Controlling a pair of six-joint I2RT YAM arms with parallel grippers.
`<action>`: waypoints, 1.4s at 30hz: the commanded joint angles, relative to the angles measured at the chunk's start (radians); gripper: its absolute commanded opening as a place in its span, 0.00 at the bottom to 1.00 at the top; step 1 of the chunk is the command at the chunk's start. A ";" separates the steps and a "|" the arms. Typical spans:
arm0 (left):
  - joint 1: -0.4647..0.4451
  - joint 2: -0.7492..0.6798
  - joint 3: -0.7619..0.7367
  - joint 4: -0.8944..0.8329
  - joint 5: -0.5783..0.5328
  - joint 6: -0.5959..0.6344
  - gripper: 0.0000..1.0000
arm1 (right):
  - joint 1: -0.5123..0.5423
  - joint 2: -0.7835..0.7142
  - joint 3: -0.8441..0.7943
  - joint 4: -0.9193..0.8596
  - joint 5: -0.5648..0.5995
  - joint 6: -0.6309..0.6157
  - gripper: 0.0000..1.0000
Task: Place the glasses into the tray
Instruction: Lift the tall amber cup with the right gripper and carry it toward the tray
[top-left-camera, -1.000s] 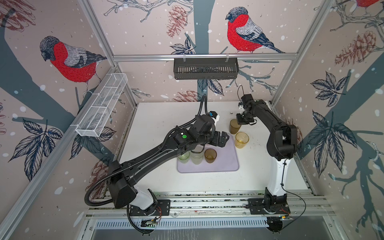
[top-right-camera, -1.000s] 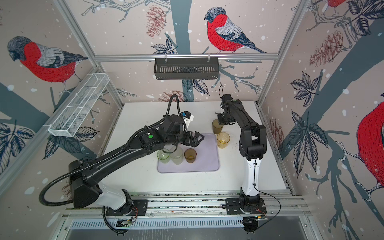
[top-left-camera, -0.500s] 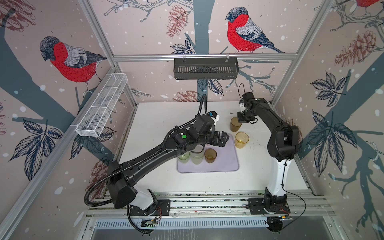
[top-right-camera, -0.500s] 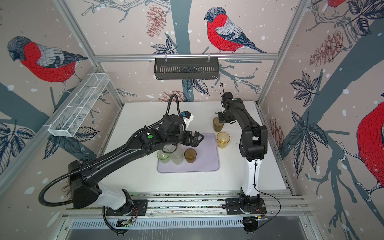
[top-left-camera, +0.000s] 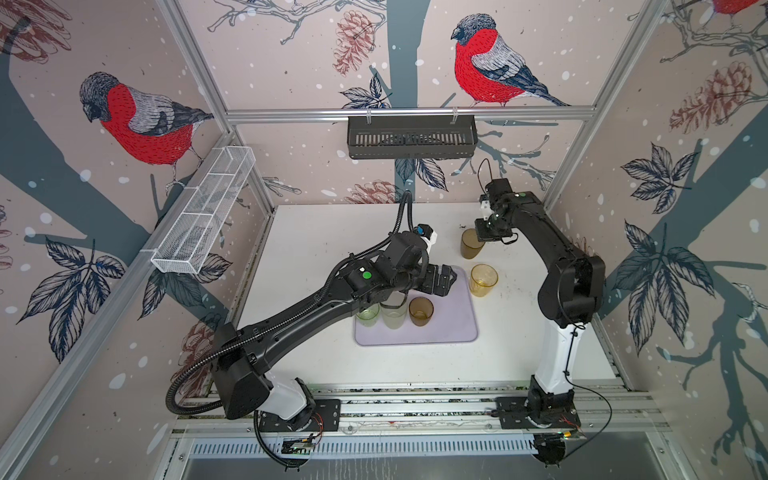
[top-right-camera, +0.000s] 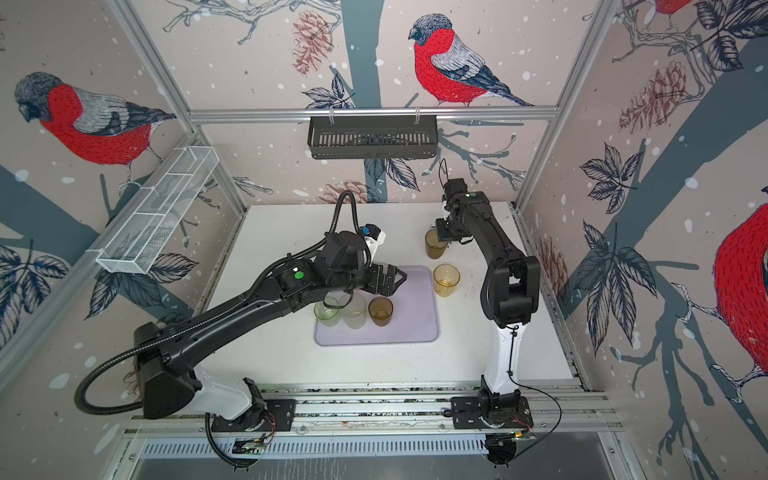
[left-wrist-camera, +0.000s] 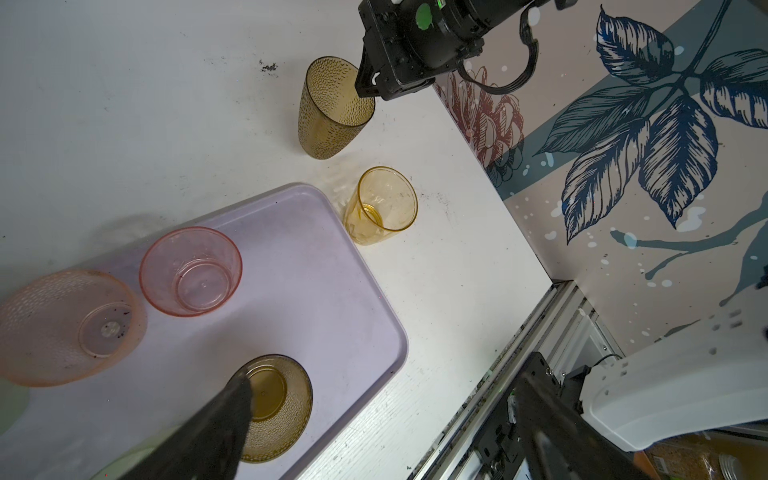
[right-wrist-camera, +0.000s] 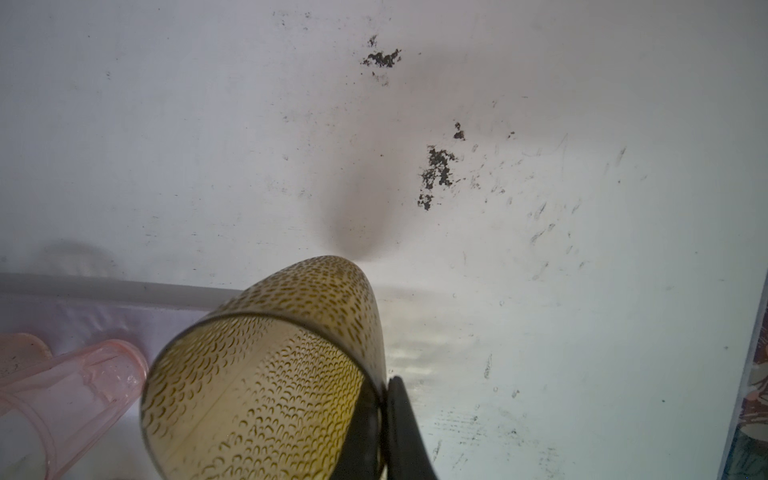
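desk (top-left-camera: 316, 232): white, scuffed, dark specks.
tray (top-left-camera: 453, 328): lavender, flat on desk, directly under left tool (top-right-camera: 395, 280); far corner near right tool (top-left-camera: 482, 237), no contact.
left tool: jaws wide apart, empty, hovers above tray.
right tool: clamped on rim of held amber glass (top-left-camera: 471, 244), one finger inside, one outside.
held amber glass: dark, dimpled; below right tool, outside tray; base on desk or clear of it, cannot tell.
frosted green glass (top-left-camera: 392, 316): upright in tray, under left tool's wrist.
yellow glass (top-left-camera: 483, 280): upright on desk btwn the two tools, just off tray edge.
tray amber glass (top-left-camera: 421, 311): upright in tray, just below one left tool finger.
green glass (top-left-camera: 368, 318): in tray next to frosted green glass, partly hidden by left arm.
dotted pink glass (left-wrist-camera: 66, 328), plain pink glass (left-wrist-camera: 190, 272): upright in tray beside left tool; both wrist views.
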 joint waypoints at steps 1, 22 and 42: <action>0.002 -0.013 -0.006 0.025 -0.011 -0.012 0.98 | 0.013 -0.022 -0.004 -0.023 -0.012 -0.006 0.01; 0.004 -0.029 -0.036 0.031 -0.019 -0.021 0.98 | 0.100 -0.132 -0.143 -0.005 -0.053 0.008 0.01; 0.008 -0.049 -0.061 0.030 -0.029 -0.028 0.98 | 0.171 -0.120 -0.210 0.029 -0.069 0.024 0.00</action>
